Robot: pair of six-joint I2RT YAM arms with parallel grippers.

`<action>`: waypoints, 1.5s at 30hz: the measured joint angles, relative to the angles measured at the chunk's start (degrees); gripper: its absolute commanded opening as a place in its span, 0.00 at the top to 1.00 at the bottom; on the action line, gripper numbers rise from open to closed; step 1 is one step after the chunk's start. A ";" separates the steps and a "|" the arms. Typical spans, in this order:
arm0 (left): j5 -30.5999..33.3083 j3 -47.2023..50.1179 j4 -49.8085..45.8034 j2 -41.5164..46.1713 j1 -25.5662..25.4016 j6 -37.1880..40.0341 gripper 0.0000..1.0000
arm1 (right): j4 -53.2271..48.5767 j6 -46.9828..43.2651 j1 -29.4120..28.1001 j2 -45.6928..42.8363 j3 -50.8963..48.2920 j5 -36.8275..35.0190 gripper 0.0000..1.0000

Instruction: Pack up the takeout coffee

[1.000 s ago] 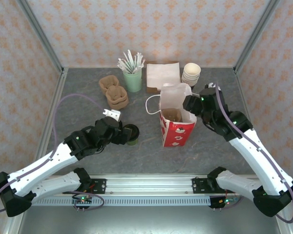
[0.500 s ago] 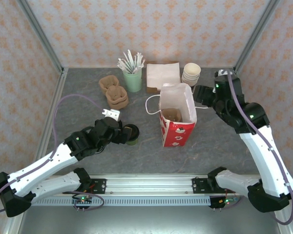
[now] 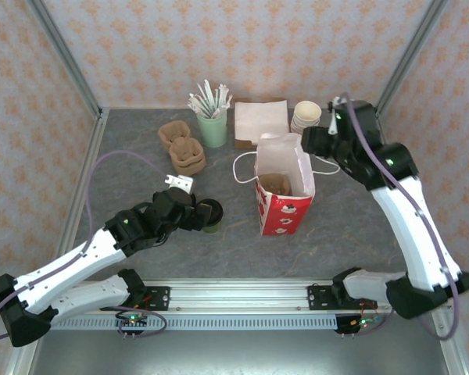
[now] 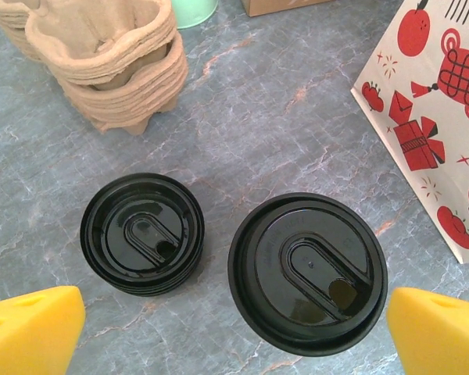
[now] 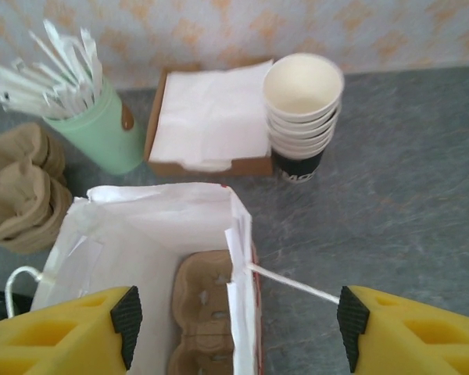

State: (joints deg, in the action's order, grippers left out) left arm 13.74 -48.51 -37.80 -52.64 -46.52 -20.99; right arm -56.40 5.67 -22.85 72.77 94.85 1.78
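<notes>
The left jaws, wide open, should centre on the coffee cup (image 4: pixel 307 272), avoiding the spare lids (image 4: pixel 142 233) at its nine o'clock. The right jaws hover open over the bag (image 5: pixel 168 201).

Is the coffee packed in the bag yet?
Not yet. Done: the bag stands open with a cardboard tray inside, and the takeout coffee is lidded. In hand: nothing; the left gripper hovers open above the coffee, the right gripper open over the bag. Left: grab the coffee and set it into the bag.
</notes>
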 measured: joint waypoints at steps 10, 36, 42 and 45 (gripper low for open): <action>-0.37 0.44 0.04 -0.39 0.00 -0.22 0.00 | 1.40 -2.10 3.65 12.00 -0.79 7.26 0.40; -2.97 1.11 4.46 -8.24 0.00 -0.63 0.04 | 3.43 10.19 3.34 7.67 -8.90 9.07 0.98; -3.06 1.11 4.92 -10.03 0.00 -2.86 0.10 | 3.56 17.27 0.98 4.57 -10.99 6.40 1.00; -3.28 1.16 5.40 -10.10 -0.09 -4.11 0.11 | 3.65 20.00 0.37 3.82 -12.15 5.22 1.00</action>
State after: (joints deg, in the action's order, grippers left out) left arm 10.46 -47.35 -32.40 -62.74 -46.61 -25.10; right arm -52.75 25.67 -22.48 76.60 82.70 7.01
